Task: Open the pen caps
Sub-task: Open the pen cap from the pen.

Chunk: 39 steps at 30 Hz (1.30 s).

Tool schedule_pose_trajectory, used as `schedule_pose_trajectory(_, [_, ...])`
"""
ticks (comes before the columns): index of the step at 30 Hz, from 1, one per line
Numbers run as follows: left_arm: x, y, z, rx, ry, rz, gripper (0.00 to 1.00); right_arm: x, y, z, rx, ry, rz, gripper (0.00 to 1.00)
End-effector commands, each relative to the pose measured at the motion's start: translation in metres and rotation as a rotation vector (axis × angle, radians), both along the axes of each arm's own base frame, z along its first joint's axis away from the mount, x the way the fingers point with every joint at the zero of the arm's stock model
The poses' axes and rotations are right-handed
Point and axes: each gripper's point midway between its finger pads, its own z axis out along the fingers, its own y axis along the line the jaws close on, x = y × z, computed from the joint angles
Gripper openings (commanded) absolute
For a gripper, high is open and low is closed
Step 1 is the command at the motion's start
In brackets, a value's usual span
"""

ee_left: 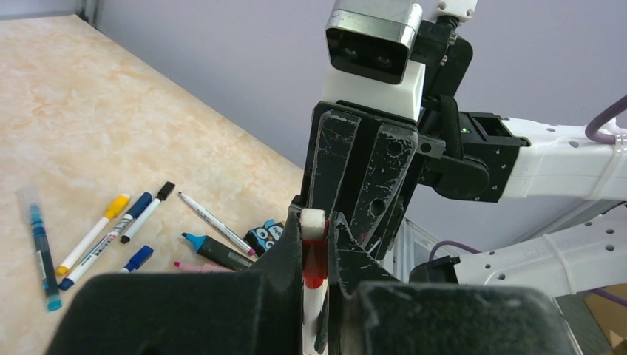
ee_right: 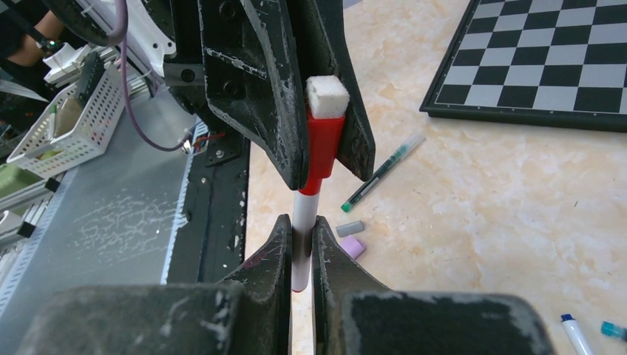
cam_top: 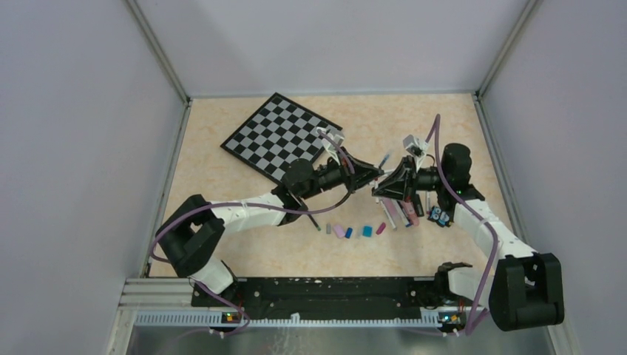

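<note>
Your two arms meet over the middle of the tabletop [cam_top: 414, 118], tips almost nose to nose, with one pen held between them. Your left pincer [ee_left: 315, 224] is clenched on the red cap [ee_right: 323, 144] and the cap's white end plug pokes out past the fingertips; your right pincer [ee_right: 302, 228] is clenched on the white barrel [ee_right: 302, 205] just below that cap. The cap sits on the barrel with no gap showing between them; the pen hangs clear of the tabletop.

Nearer the arm bases, between the two arms, you have a short row of loose caps [cam_top: 348, 231] lying on the tabletop (grey, pink, blue, teal and magenta), close together. Just to their left lies a thin green-tipped pen [ee_right: 381, 171], between the row and the checkered board [cam_top: 281, 137]; the board lies flat at the far left, turned at an angle, well apart from the caps.

Under your right arm a spread of pens [ee_left: 111, 225] lies fanned out, with yellow, blue and black ends showing; a teal pen [ee_left: 43, 255] lies a little apart from them; the small owl figure [ee_left: 266, 235] stands just beside the fan, at the end nearer your right arm.
</note>
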Motion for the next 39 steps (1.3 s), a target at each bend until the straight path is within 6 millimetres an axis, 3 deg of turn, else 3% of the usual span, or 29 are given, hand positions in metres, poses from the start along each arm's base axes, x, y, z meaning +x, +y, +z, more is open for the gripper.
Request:
schedule_pose_trajectory(1, [0.042,0.131,0.215,-0.609,-0.321,0.47,0.0,-0.057,0.007,-0.022,0.033,0.222,0.218,0.0])
schedule_pose_trajectory(10, [0.03,0.156,0.255,-0.652,-0.412,0.527,0.0,-0.056,0.011,-0.028,0.026,0.254,0.23,0.0])
schedule_pose_trajectory(24, [0.037,0.171,0.257,-0.668,-0.405,0.561,0.0,-0.062,0.016,-0.034,0.017,0.282,0.258,0.0])
schedule_pose_trajectory(33, [0.037,0.184,0.277,-0.681,-0.455,0.602,0.0,-0.07,0.025,-0.046,-0.006,0.344,0.297,0.0])
schedule_pose_trajectory(39, [0.039,0.19,0.27,-0.672,-0.447,0.625,0.0,-0.071,0.027,-0.049,-0.012,0.372,0.304,0.0])
